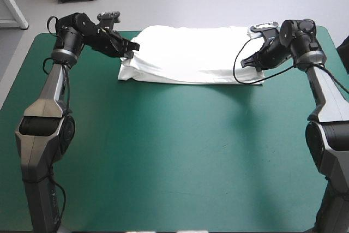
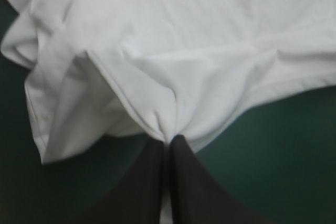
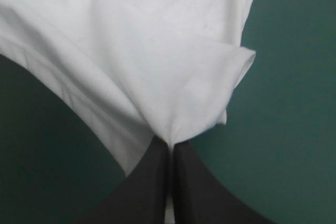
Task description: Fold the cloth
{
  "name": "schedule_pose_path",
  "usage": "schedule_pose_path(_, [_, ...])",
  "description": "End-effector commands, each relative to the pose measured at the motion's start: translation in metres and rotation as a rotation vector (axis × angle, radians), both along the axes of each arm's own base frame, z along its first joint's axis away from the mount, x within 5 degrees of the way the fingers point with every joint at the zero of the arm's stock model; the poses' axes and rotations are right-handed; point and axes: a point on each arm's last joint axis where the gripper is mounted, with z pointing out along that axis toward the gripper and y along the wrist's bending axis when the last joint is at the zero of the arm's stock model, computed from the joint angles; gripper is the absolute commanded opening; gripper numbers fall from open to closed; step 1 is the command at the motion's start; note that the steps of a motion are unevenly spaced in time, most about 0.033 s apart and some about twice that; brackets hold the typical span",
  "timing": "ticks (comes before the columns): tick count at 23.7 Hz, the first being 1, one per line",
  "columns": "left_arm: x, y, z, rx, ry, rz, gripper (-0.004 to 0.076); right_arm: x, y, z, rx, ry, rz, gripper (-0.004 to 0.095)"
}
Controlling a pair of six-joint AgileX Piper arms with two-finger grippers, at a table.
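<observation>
One teal-green table [image 1: 163, 151] carries the T-shirt [image 1: 191, 53] near its far edge, a folded band with its long axis running left to right. The left gripper [image 1: 130, 53] and right gripper [image 1: 248, 62] each clamp one short end (fingers all but together on cloth), so neither is nearer.

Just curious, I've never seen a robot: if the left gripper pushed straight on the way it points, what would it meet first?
The T-shirt: the left gripper is shut on its edge, with more cloth right ahead.
</observation>
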Motion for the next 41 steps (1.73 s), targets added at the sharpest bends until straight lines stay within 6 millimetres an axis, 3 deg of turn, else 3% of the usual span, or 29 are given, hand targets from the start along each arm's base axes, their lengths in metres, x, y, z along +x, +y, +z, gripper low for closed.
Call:
schedule_pose_path(1, [-0.041, 0.0, 0.035, -0.019, -0.002, -0.044, -0.0022, -0.025, -0.004, 0.043, 0.015, -0.087, 0.001, -0.0017])
schedule_pose_path(10, [-0.111, 0.007, 0.026, 0.019, 0.121, -0.078, -0.0022, -0.063, -0.005, 0.065, 0.045, -0.031, -0.03, -0.0017])
schedule_pose_path(14, [-0.166, 0.016, 0.021, 0.067, 0.163, -0.088, -0.0022, -0.11, -0.009, 0.042, 0.023, 0.085, -0.034, -0.0017])
schedule_pose_path(19, [-0.232, 0.022, 0.01, 0.074, 0.198, -0.103, -0.0022, -0.199, -0.014, -0.001, 0.001, 0.244, -0.031, -0.0017])
schedule_pose_path(21, [-0.253, 0.02, 0.002, 0.086, 0.21, -0.128, -0.0022, -0.228, -0.013, -0.005, -0.007, 0.241, -0.015, -0.0017])
schedule_pose_path(24, [-0.279, 0.013, -0.013, 0.091, 0.254, -0.17, -0.0022, -0.254, -0.014, -0.01, -0.019, 0.23, -0.006, -0.0017])
schedule_pose_path(28, [-0.309, 0.013, -0.031, 0.128, 0.307, -0.164, -0.0022, -0.268, -0.015, -0.021, -0.028, 0.253, -0.007, -0.0017])
schedule_pose_path(33, [-0.333, 0.018, -0.049, 0.14, 0.352, -0.143, -0.0022, -0.28, -0.017, -0.033, -0.031, 0.283, -0.006, -0.0017])
schedule_pose_path(41, [-0.346, 0.022, -0.067, 0.167, 0.396, -0.15, -0.0022, -0.302, -0.019, -0.058, -0.041, 0.354, -0.006, -0.0017])
